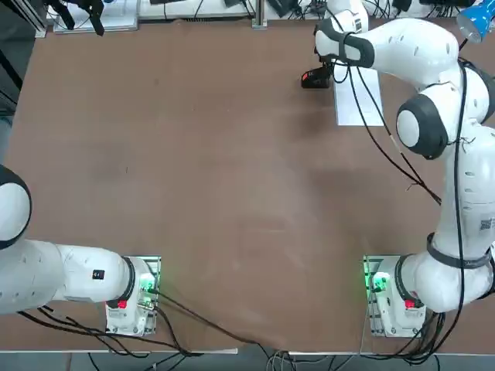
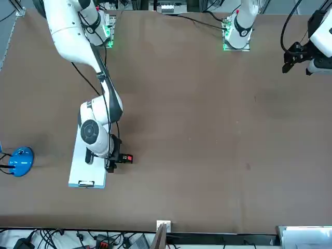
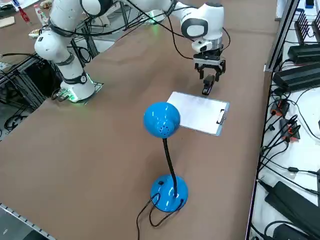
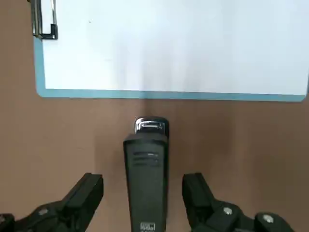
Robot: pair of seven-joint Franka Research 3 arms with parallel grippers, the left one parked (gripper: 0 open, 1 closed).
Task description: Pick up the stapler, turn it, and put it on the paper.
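Note:
The black stapler (image 4: 146, 164) lies on the brown table just beside one long edge of the paper (image 4: 174, 43), its metal nose pointing at the sheet. Its red mark (image 2: 128, 158) shows at the end away from the paper. The white paper (image 3: 197, 112) rests on a blue-edged board with a metal clip (image 4: 44, 21) at one short end. My right gripper (image 4: 143, 182) hangs low over the stapler (image 3: 206, 89), open, with one finger (image 4: 87, 193) on each side and a gap to the stapler on both.
A blue desk lamp (image 3: 162, 120) stands on the table on the paper's far side from the stapler, its base (image 3: 169, 192) nearer the table edge. Cables and power units lie beyond the table's edge (image 3: 267, 65).

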